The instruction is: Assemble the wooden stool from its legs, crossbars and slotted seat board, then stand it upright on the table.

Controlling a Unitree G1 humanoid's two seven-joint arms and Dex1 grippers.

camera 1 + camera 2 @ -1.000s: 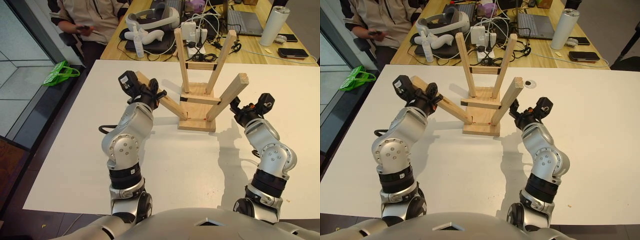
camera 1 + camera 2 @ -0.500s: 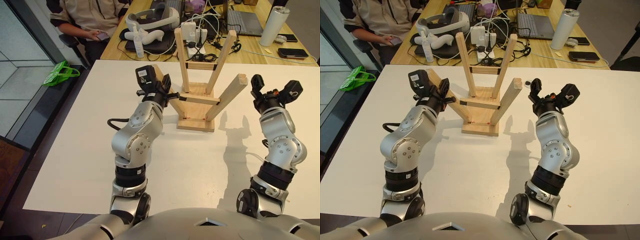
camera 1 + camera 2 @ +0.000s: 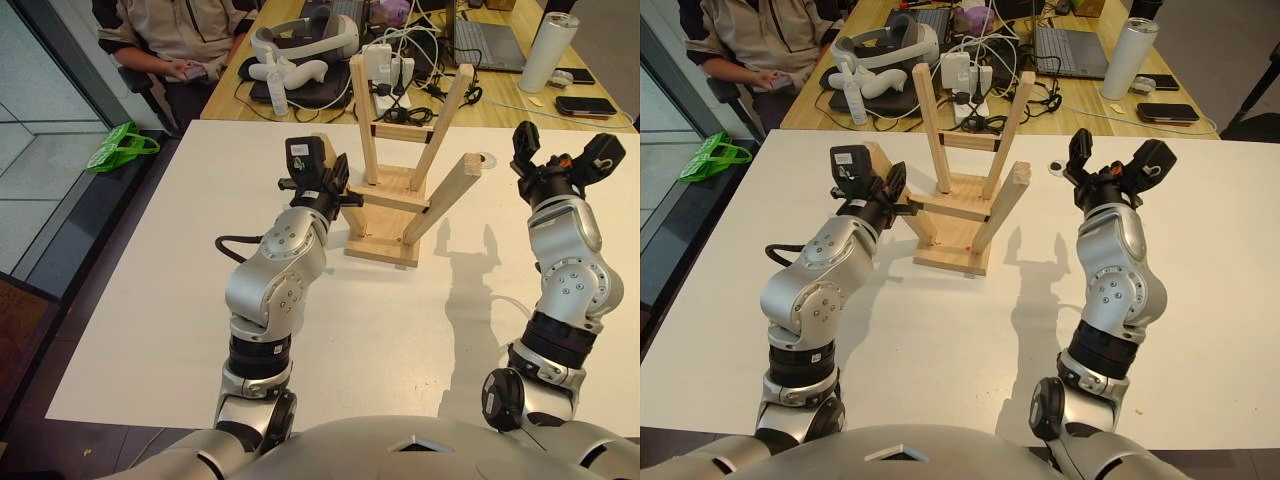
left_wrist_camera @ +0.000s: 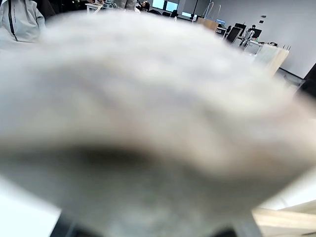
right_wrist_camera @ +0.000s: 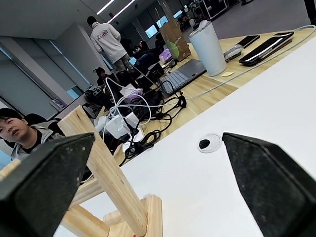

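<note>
The wooden stool sits upside down on the white table (image 3: 150,300), its seat board (image 3: 383,247) flat and its legs pointing up. Two back legs (image 3: 363,120) stand near upright, joined by a crossbar (image 3: 402,131). The front right leg (image 3: 445,195) leans outward. My left gripper (image 3: 322,188) is shut on the front left leg (image 3: 918,225), and blurred wood sits tight against the left wrist camera. My right gripper (image 3: 562,162) hangs open to the right of the stool, apart from it, its dark fingertips (image 5: 44,182) spread with nothing between them.
A wooden desk behind the table holds a headset (image 3: 305,40), a spray bottle (image 3: 277,85), cables and a power strip (image 3: 395,65), a laptop (image 3: 490,40), a white tumbler (image 3: 550,50) and phones (image 3: 585,103). A small round cap (image 3: 487,158) lies near the right gripper.
My right gripper drew away from the front right leg, up and to the right. My left gripper swung inward with its leg, now steeper. The stool slid slightly left.
</note>
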